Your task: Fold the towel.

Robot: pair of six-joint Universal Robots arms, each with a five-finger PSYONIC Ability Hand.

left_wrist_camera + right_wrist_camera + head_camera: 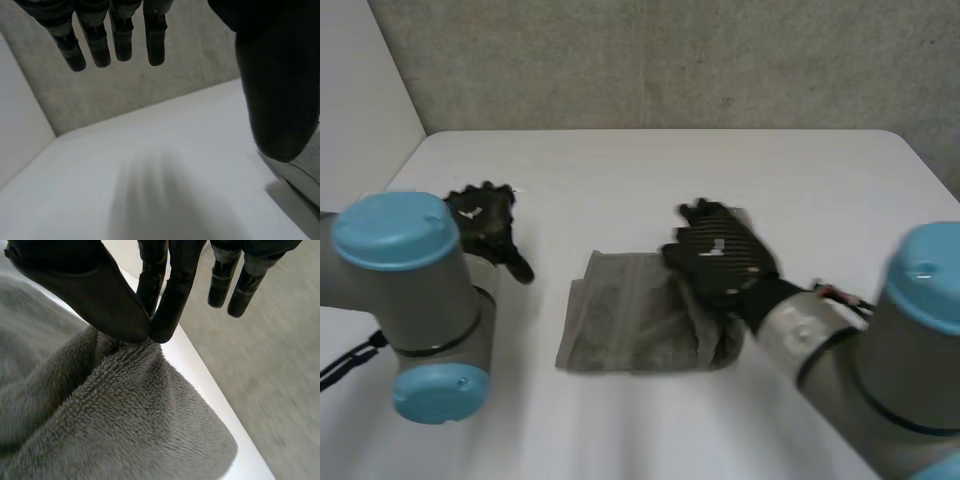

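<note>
Far left: a white side panel (350, 90) meets the rough grey wall (670, 60) that runs behind the white table (650, 180).

Left arm (420, 300): its big grey joint with blue caps sits in front in the head view and blocks the near left part of the table. Just past it is the left hand (485, 225), above bare tabletop, well apart from the towel and holding nothing. In the left wrist view its fingers (120, 30) hang straight and spread, with the thumb (275, 75) well away from them. Beside the thumb, a strip of towel edge shows on the table.

Centre: the grey terry towel (620, 320) lies on the table between the two arms, nearer the robot than the wall. It is a rough rectangle. Its left part is flat and uncovered. Its right part is bunched and raised.

Right: the right hand (720, 255) lies over the towel's right part, and hand and forearm hide that side and its far corner in the head view. In the right wrist view the thumb (100, 300) and two fingers (172, 305) are pressed together on a ridge of the cloth, which rises to a peak at their tips. The other fingers stick out straight, off the cloth. Past the towel runs a narrow strip of white table edge.
</note>
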